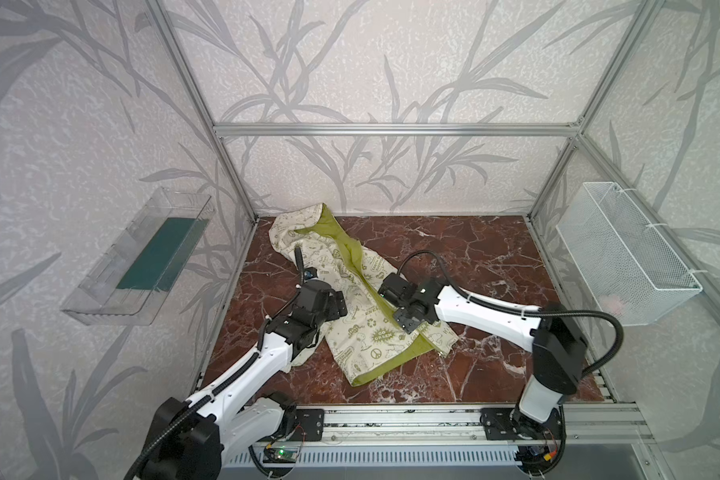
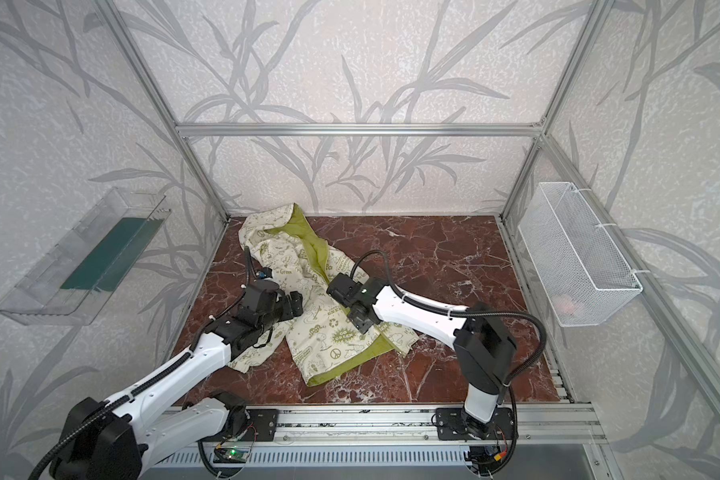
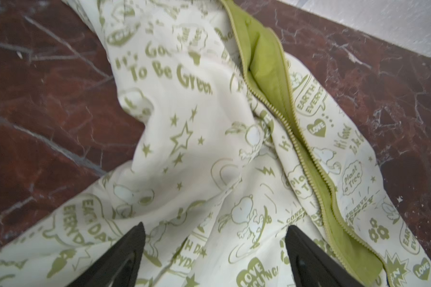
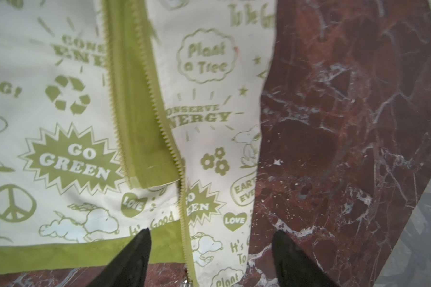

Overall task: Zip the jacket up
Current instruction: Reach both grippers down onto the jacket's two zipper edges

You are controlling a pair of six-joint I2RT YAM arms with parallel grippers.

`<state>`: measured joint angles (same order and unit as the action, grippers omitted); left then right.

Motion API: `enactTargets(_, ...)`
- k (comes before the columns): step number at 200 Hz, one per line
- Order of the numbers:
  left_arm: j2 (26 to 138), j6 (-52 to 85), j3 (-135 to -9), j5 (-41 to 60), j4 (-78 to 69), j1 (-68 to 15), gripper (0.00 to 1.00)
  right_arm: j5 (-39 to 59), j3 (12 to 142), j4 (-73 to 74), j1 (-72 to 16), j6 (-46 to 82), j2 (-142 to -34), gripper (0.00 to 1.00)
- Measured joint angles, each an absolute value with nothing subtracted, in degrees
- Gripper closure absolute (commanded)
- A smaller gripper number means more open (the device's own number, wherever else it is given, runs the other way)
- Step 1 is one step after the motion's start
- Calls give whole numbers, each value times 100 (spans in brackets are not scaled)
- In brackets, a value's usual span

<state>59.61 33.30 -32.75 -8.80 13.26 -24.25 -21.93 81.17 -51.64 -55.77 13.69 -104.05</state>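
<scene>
The bench (image 1: 474, 257) is a flat slab of dark red stone veined with white, glossy and hard. Across its left half, in both top views, lies the jacket (image 1: 362, 332) (image 2: 321, 332). It is soft, thin, cream-white cloth, rumpled into shallow folds and printed all over in olive-green. Its pointed hood (image 1: 308, 224) rests near the far left corner and its hem lies toward the front. The front lies open, showing a long strip of plain, matte olive lining (image 3: 266, 54).

The left hand (image 3: 215, 238) hangs over the creased chest panel. Its dark tapered fingers (image 3: 130, 251) are spread wide and grasp nothing. The right hand (image 4: 212, 248) hovers over the hem, also released and spread. One finger (image 4: 137, 253) is above the smooth green hem band (image 4: 60, 256), the other above bare stone beside the cloth.

The zipper (image 4: 182, 198) shows as two rows of small ribbed olive teeth, parted, with lining between them. In the right wrist view one row ends at a squared tape end short of the hem. The other row runs on between the fingers.
</scene>
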Motion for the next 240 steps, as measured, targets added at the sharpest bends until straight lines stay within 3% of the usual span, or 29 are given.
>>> enactTargets(38, 5758, 3719, -3033, -858, 1492, -2497, 10, -1881, 8582, -5551, -5817, 1490, -11192, 46)
enactTargets(102, 5234, 4027, -2720, -897, 1741, -2508, 10, -1789, 9048, -5472, -5815, 1509, -11730, 50)
enactTargets(155, 4915, 4119, -2554, -934, 1955, -2508, 10, -1905, 9373, -5312, -5815, 1549, -12210, 63)
enactTargets(179, 4915, 4147, -2543, -932, 1979, -2508, 10, -2161, 9531, -5315, -5815, 1590, -12414, 74)
enactTargets(212, 4930, 4154, -2545, -937, 2014, -2508, 10, -2443, 9544, -5428, -5815, 1623, -12446, 100)
enactTargets(240, 4967, 4115, -2545, -934, 2058, -2508, 10, -2499, 9544, -5520, -5815, 1625, -12420, 100)
